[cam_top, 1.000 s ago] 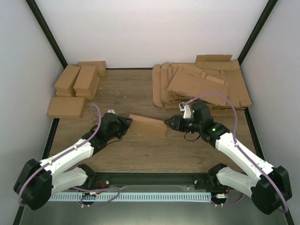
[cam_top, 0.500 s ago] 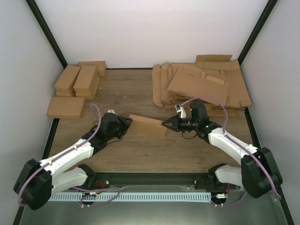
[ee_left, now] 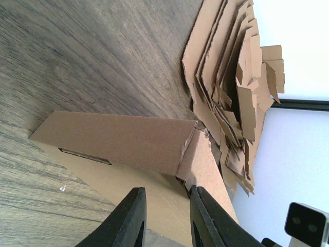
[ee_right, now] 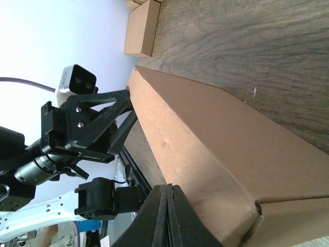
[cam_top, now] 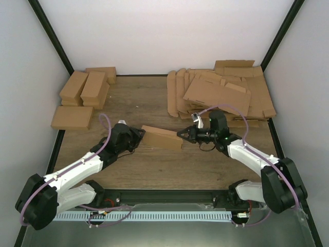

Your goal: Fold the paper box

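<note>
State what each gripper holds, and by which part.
Left gripper: part open, empty, tips at the paper box's left end. Right gripper: shut, empty, tips at its right end.

A wood-grain table (cam_top: 144, 98) sits between plain white walls (cam_top: 164, 31) (black posts (cam_top: 51, 37) at the corners), evenly lit.

One paper box (cam_top: 162, 137) is counted. Two grippers are counted: left gripper (cam_top: 140, 137), right gripper (cam_top: 181, 134). At least four narrow boxes (cam_top: 73, 85) are counted at back left; any underneath cannot be told. One heap of flat sheets (cam_top: 218, 95) is counted, its sheets too overlapped to be numbered. One table (cam_top: 144, 100) is counted.
</note>
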Robot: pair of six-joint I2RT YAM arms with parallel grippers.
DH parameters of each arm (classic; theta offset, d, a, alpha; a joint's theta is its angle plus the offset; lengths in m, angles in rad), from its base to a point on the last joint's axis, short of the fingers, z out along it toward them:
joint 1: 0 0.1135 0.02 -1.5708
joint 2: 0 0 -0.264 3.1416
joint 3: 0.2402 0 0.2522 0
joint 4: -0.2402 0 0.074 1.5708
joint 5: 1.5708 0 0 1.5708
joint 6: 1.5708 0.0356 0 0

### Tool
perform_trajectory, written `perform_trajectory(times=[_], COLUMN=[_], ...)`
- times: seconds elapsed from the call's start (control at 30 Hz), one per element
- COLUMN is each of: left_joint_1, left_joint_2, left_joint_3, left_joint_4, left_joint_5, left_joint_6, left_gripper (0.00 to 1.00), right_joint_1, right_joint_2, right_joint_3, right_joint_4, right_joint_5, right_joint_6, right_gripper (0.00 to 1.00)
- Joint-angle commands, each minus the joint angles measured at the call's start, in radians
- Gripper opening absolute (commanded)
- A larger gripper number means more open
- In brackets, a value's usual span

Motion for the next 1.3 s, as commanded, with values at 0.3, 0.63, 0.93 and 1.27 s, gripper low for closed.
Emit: perform_trajectory(times=[0.3,0.63,0.93,1.27], left_joint_1=[0.001,0.002,0.001,0.006], left_joint_2=[0.031,-0.044,-0.1,-0.027], left_joint_3=[-0.061,-0.01,0.137,0.413], left_joint_4=[-0.188,-0.283,-0.427,-0.509], left_joint_5=[-0.019,-0.057,-0.104,-0.061], left_joint_6=[-0.001,0.069,0.199,0.743], left_gripper=[0.23,0.2,0.68,0.38], right_joint_1=[-0.019,-0.012,0.08,0.199], right_joint_2=[0.035,-0.081,-0.048,0.02], right_joint_3=[-0.162,0.139,0.324,0.382], right_joint_4=[0.141,-0.289,-0.488,-0.536], right_joint_5=[-0.013,0.063,0.302,0.487], right_joint_6=[0.019,-0.229,-0.321,-0.34], right_gripper=[0.01,0.01,0.01,0.02])
